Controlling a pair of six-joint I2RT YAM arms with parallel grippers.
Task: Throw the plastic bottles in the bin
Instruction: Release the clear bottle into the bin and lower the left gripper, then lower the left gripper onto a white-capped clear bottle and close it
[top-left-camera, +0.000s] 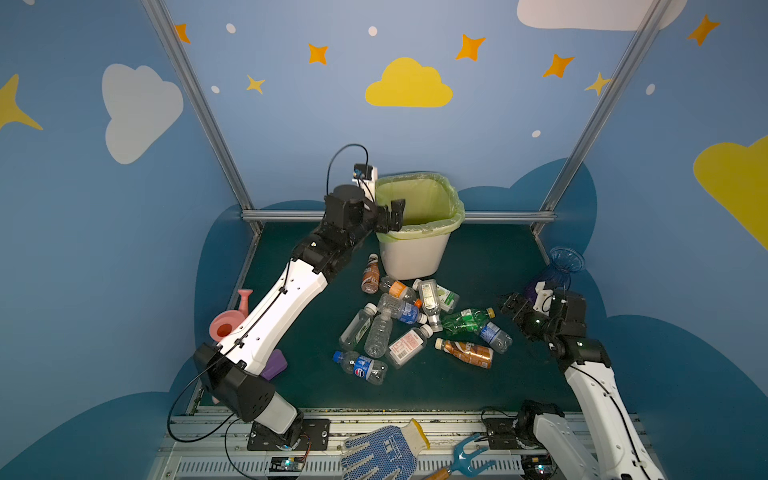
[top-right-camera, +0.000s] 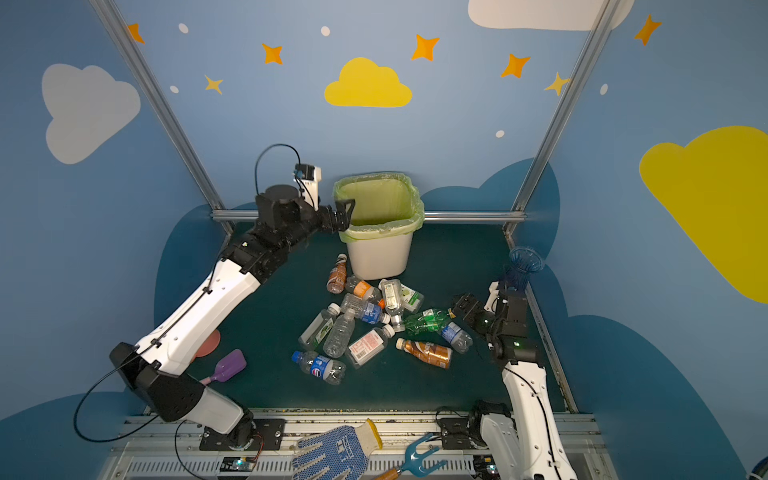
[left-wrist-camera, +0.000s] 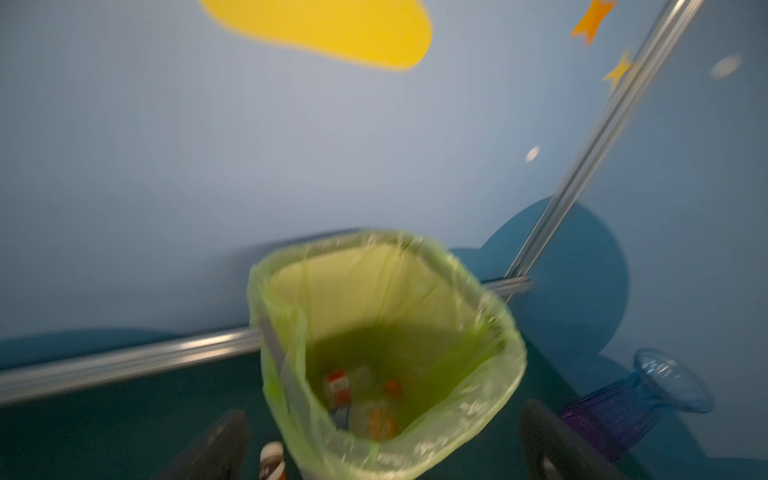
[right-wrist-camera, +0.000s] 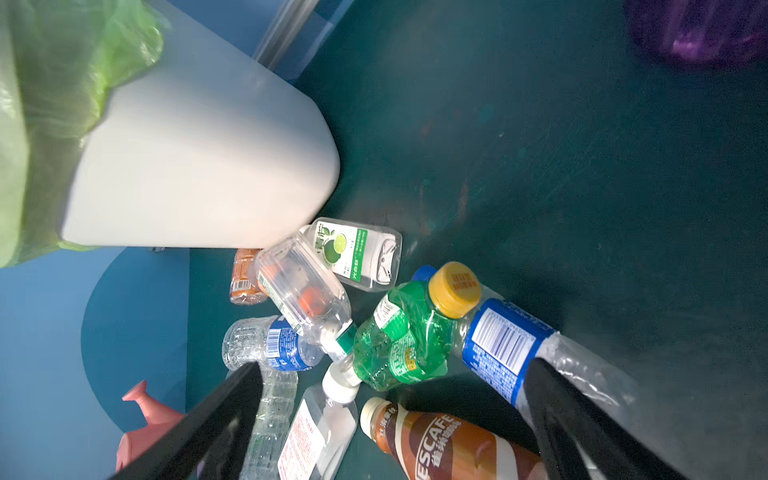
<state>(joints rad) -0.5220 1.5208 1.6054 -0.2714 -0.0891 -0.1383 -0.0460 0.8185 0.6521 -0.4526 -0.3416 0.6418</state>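
Dark-green bench (top-left-camera: 478, 266), blue cloud walls (top-left-camera: 291, 124). Bottles (top-left-camera: 399, 324) heaped mid-frame below bin (top-left-camera: 415, 257); some lie inside. Left pincer (top-left-camera: 394, 215) wide, empty, at bin rim; right pincer (top-left-camera: 510, 306) wide beside heap. Bottles likely light, slick, crushable: take mid-body.

Both top views look steeply down from high in front across the whole dark green surface (top-left-camera: 498, 257) to the blue back wall (top-left-camera: 291, 124), the left wrist view looks closely into the white, green-bagged plastic bin (left-wrist-camera: 505, 332), which the low right wrist view shares beside the small plastic bottles (right-wrist-camera: 399, 345).
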